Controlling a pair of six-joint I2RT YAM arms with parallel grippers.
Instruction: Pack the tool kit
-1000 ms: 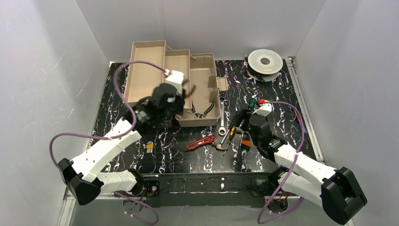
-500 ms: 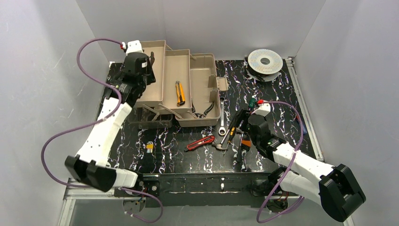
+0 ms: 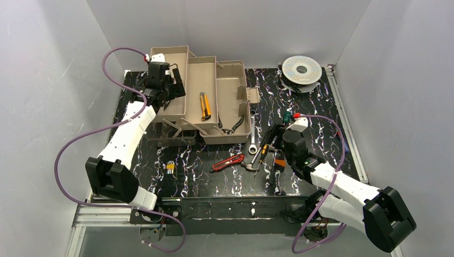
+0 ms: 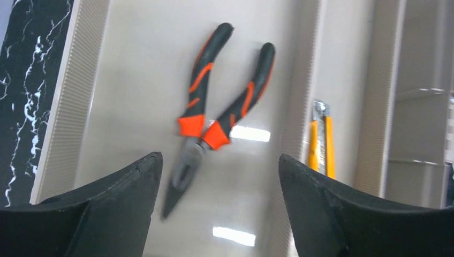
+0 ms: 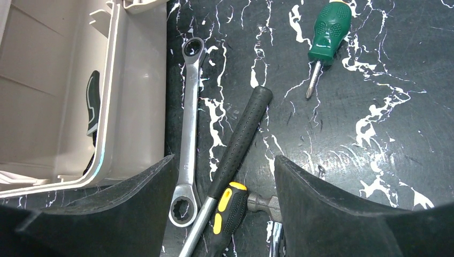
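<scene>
The beige toolbox stands open at the back, its trays folded out. My left gripper hovers over the left tray, open with nothing between its fingers. Orange-and-black pliers lie loose on that tray floor, slightly blurred. A yellow knife rests in the middle tray, where the left wrist view also shows the knife. My right gripper is open just above a ring wrench, a black-handled bar and a yellow-black handle.
A green screwdriver and a red knife lie on the black marbled table. Small hex keys sit at front left. The silver wire spool is at the back right. The toolbox wall is close to my right gripper's left finger.
My left arm swung from the middle tray to the left tray and its jaws opened, leaving the pliers in that tray. The right arm stayed put.
</scene>
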